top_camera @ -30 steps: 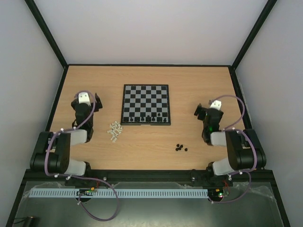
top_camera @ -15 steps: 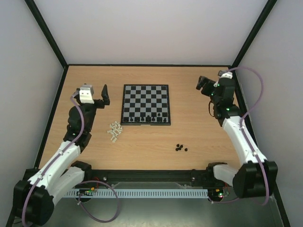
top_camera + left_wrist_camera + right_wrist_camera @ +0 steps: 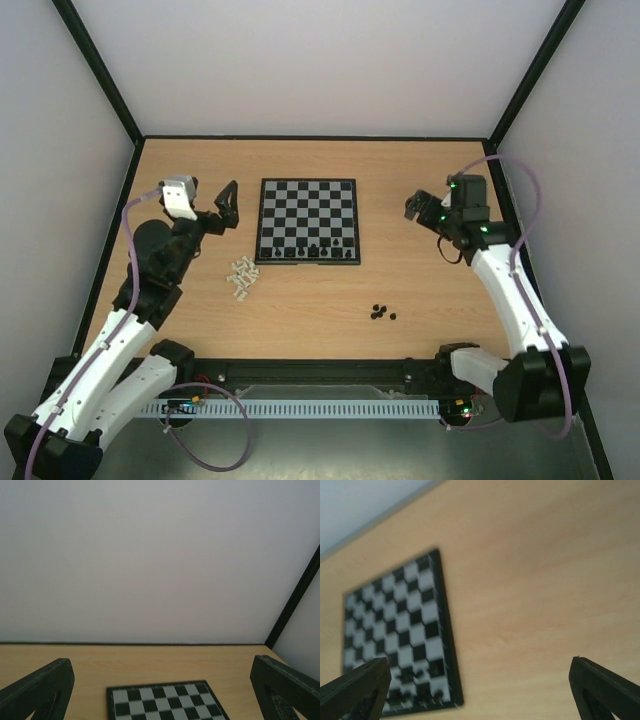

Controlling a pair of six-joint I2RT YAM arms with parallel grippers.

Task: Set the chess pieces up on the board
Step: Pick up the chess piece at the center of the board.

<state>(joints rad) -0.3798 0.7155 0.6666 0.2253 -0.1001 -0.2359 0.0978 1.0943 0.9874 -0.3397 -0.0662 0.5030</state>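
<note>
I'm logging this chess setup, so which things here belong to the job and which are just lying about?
Job: board; white pieces; loose black pieces; placed black pieces.
Lying about: grey ribbed strip at the front.

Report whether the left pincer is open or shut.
Open. In its wrist view the left pincer has its fingers wide apart at the frame's edges, with nothing between them.
</note>
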